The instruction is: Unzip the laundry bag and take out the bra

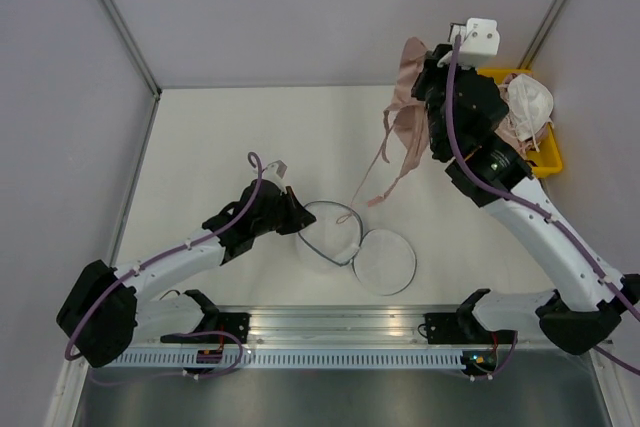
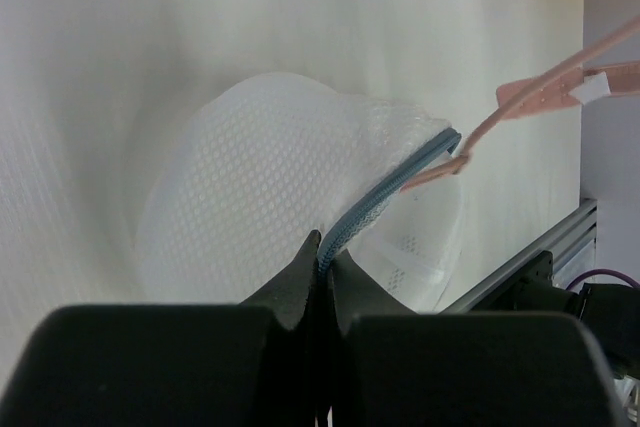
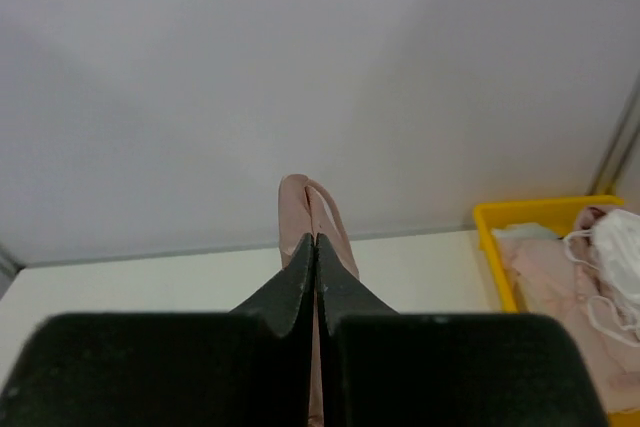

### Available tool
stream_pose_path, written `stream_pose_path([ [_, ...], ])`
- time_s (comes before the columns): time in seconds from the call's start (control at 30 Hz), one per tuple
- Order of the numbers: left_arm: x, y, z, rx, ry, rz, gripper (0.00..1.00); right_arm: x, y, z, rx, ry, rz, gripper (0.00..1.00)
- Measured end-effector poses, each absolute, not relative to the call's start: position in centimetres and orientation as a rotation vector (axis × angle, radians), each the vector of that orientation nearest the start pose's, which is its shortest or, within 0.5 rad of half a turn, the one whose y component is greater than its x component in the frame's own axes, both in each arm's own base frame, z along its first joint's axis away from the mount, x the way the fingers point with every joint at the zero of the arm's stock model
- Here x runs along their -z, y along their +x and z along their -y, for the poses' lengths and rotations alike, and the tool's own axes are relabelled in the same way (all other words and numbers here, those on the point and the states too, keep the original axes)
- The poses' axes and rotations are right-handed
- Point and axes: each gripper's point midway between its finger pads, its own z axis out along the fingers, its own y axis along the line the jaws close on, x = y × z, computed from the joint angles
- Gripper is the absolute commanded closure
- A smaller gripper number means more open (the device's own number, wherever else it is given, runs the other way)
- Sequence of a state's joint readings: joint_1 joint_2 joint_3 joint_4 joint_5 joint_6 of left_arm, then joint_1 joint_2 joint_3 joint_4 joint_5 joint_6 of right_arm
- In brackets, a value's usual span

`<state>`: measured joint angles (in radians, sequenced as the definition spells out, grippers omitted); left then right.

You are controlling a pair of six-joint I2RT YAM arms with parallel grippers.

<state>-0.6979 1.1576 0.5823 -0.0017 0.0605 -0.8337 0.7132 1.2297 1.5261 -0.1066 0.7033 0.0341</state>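
The white mesh laundry bag (image 1: 358,245) lies open on the table, its two round halves spread apart with the dark zipper line along the rim. My left gripper (image 1: 296,215) is shut on the bag's zipper edge (image 2: 385,197) at its left side. My right gripper (image 1: 425,77) is raised high at the back right and shut on the rose-pink bra (image 1: 408,122), which hangs below it with its straps trailing down toward the bag. In the right wrist view the bra's fabric (image 3: 300,207) sticks up between the closed fingers. A bra strap end (image 2: 545,92) shows in the left wrist view.
A yellow bin (image 1: 548,152) at the back right holds a white cupped item with thin straps (image 1: 527,107) and pale pink garments (image 3: 545,267). Grey walls enclose the table at the back and sides. An aluminium rail (image 1: 340,327) runs along the near edge.
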Motion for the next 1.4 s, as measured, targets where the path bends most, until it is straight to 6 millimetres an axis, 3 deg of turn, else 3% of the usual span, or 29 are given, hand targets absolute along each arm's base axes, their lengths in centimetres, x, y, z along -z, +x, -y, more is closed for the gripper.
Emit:
stream_pose_path([
  [0.17,-12.0,23.6,25.3,0.929,-0.115,-2.288,0.98,-49.1,39.2,-10.2,0.060,0.219,-1.431,1.00],
  [0.37,-12.8,23.0,25.3,0.962,-0.099,-2.277,0.98,-51.6,43.9,-3.4,0.235,0.363,-1.377,1.00],
  [0.53,-13.9,22.4,24.9,0.979,-0.094,-2.260,0.98,-53.7,45.9,1.2,0.362,0.449,-1.301,1.00],
  [0.7,-14.7,21.5,24.3,0.989,-0.087,-2.260,0.98,-53.9,48.0,5.7,0.479,0.528,-1.246,1.00],
  [0.93,-14.7,20.5,23.5,0.970,-0.089,-2.296,0.98,-51.4,50.3,13.9,0.600,0.654,-1.218,1.00],
  [1.13,-14.2,20.2,23.4,0.955,-0.091,-2.328,0.98,-46.2,53.0,19.5,0.622,0.749,-1.251,1.00],
  [1.23,-13.7,20.1,23.3,0.943,-0.094,-2.348,0.98,-42.6,54.8,20.8,0.626,0.766,-1.306,0.99],
  [1.4,-13.4,20.1,23.3,0.936,-0.096,-2.359,0.98,-37.8,57.4,20.5,0.616,0.745,-1.403,1.00],
])
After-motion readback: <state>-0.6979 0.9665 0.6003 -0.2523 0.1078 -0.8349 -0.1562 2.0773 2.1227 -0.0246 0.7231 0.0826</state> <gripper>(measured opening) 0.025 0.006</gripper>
